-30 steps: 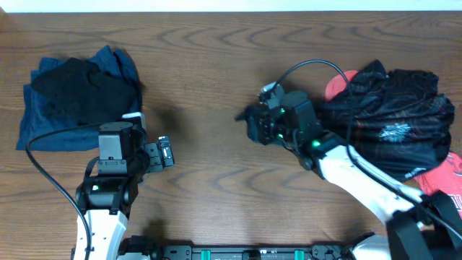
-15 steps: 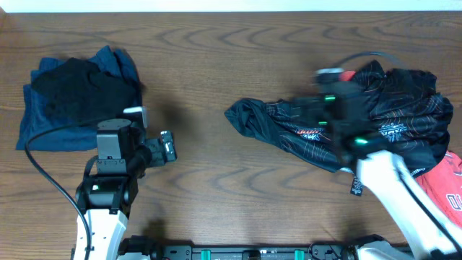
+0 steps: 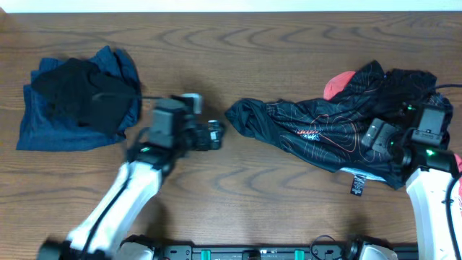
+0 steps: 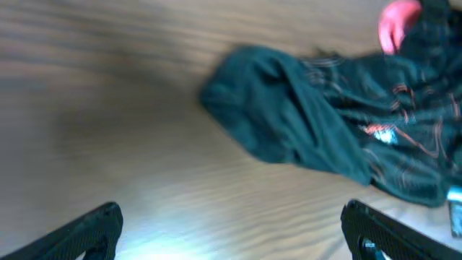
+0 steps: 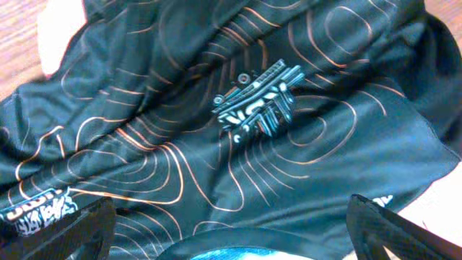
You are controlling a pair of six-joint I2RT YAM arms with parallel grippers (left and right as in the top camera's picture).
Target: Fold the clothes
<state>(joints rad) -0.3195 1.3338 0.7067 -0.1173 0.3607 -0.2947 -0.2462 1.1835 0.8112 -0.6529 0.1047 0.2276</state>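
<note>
Sprawling over the right half of the brown wooden table (image 3: 231,43) lies the black sports shirt with thin orange contour lines (image 3: 310,126), crumpled, one end stretched towards the middle; far left, a heap of blue and black garments (image 3: 72,101); the left gripper (image 3: 214,135) hovers just beside that stretched end, jaws wide, empty; the right gripper (image 3: 374,137) hangs over the shirt's bulk, jaws spread, gripping nothing; spreading looks the step in hand; next, each claw needs an edge to pull flat.

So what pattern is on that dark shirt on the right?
The shirt is black with orange contour lines and a whitish logo, clearest in the right wrist view.
</note>
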